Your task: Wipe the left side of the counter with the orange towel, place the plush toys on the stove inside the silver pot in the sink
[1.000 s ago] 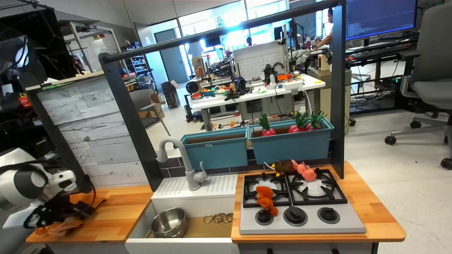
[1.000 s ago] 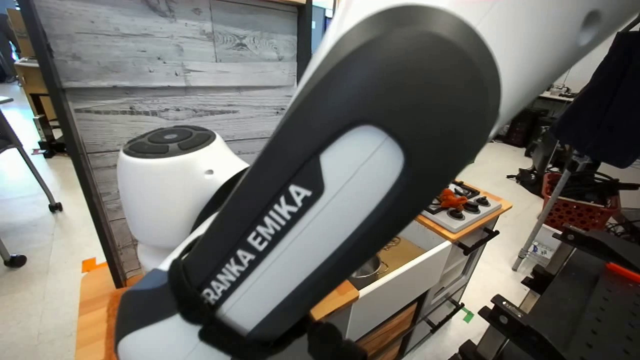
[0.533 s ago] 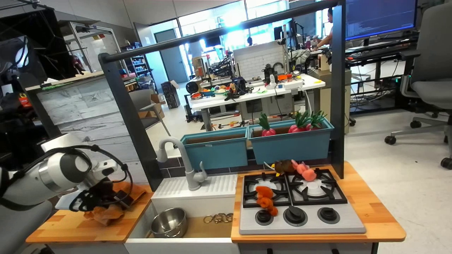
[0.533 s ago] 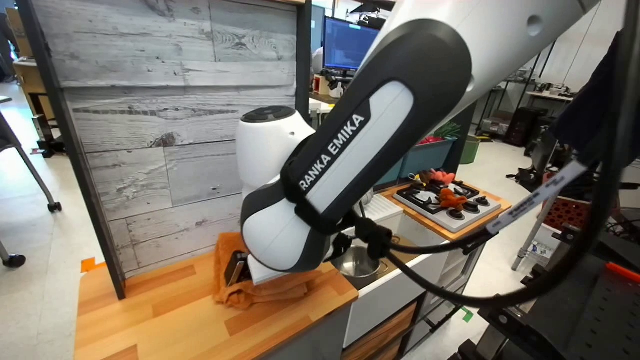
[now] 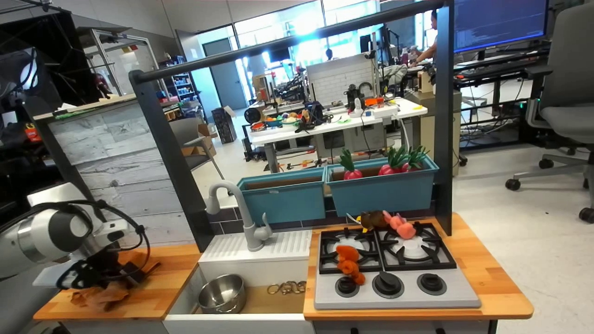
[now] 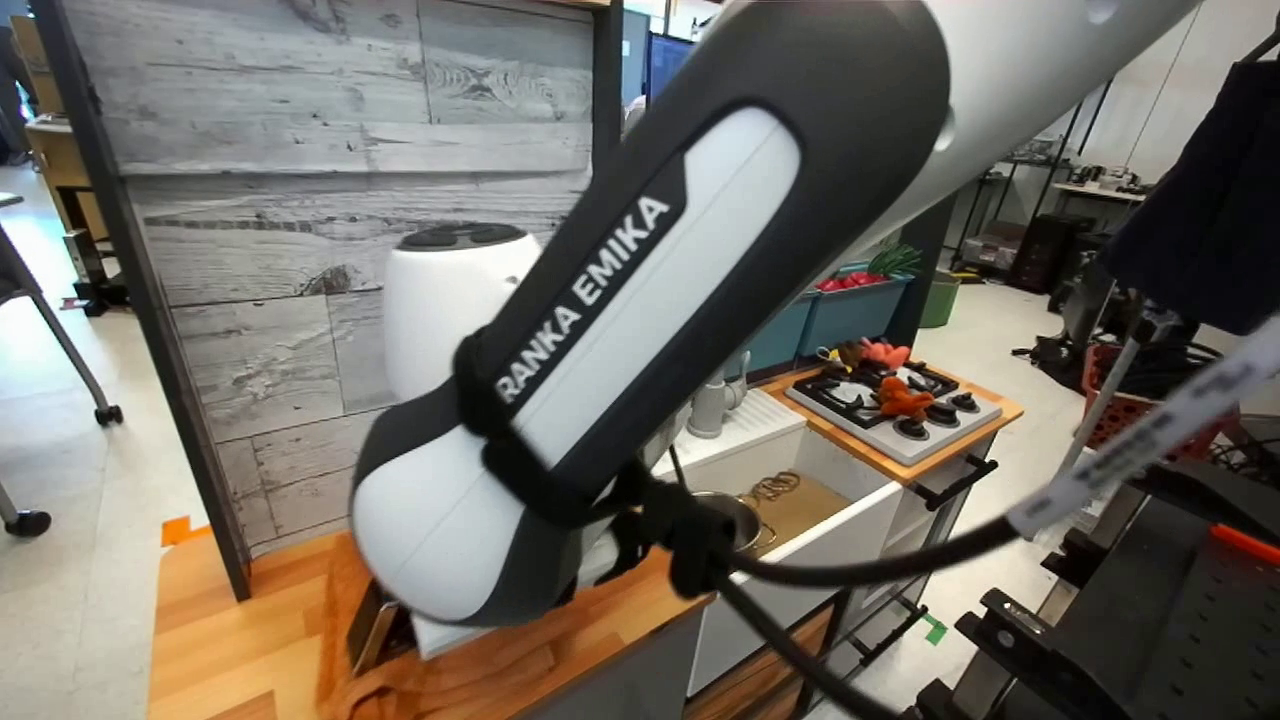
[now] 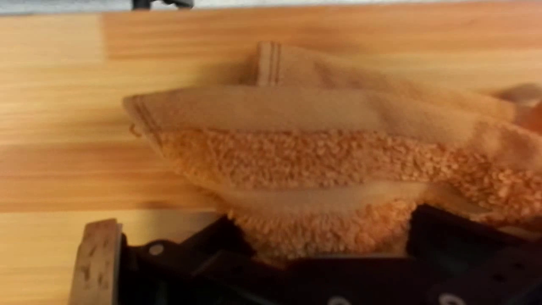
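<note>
The pincer (image 7: 324, 254) is spread over the orange terry towel (image 7: 292, 159), which lies rumpled on the butcher-block table (image 7: 51, 178). Beyond sits the silver pot (image 5: 222, 293) in the white sink (image 5: 236, 317), metal rings (image 5: 289, 287) beside it; farther, orange and pink plush toys (image 5: 348, 253) lie on the stove (image 5: 357, 301), a brown toy (image 5: 374, 219) at its rear edge.

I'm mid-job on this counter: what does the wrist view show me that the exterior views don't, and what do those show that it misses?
Only the wrist view: the stitched hem and looped pile of the orange towel, up close.

Only the exterior views: the silver pot in the sink, the faucet, and the plush toys at the stove.

Shared: the towel lying rumpled on the counter, though the arm partly hides it in both exterior views.
</note>
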Tool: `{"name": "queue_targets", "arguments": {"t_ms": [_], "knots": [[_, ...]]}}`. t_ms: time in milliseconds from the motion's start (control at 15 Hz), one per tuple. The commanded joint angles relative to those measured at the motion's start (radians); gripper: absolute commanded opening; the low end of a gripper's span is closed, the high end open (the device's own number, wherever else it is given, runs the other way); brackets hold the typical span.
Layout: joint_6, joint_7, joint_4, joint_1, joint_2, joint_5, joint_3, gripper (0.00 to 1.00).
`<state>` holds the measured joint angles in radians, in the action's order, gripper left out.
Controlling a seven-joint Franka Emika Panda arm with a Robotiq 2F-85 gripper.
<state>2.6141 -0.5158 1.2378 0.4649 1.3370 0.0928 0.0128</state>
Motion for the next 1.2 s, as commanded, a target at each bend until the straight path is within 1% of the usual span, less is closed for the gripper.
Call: {"name": "queue_targets", "arguments": {"t_ms": [0, 133, 200, 333, 400, 533, 667, 733, 867, 933, 1000, 1133], "knots": [[-0.055, 0.041, -0.043, 0.066, 0.048, -0.045, 0.063, 1.00], [-0.110, 0.036, -0.053, 0.085, 0.045, -0.049, 0.054, 1.00], [-0.140, 0.029, -0.048, 0.085, 0.038, -0.052, 0.036, 1.00], [-0.195, -0.020, -0.024, 0.065, 0.020, -0.060, -0.016, 1.00], [-0.188, -0.041, 0.007, 0.038, 0.006, -0.050, -0.038, 1.00], [-0.199, -0.082, 0.039, 0.018, -0.018, -0.049, -0.085, 1.00], [-0.209, -0.111, 0.058, -0.012, -0.023, -0.041, -0.142, 1.00], [-0.226, -0.140, 0.039, -0.018, -0.011, -0.035, -0.169, 1.00], [-0.251, -0.144, 0.017, -0.031, -0.005, -0.030, -0.173, 1.00], [-0.259, -0.122, 0.015, -0.038, -0.007, -0.032, -0.152, 1.00], [-0.254, -0.110, 0.016, -0.036, -0.009, -0.030, -0.139, 1.00], [-0.234, -0.094, -0.001, -0.012, 0.005, -0.018, -0.118, 1.00]]}}
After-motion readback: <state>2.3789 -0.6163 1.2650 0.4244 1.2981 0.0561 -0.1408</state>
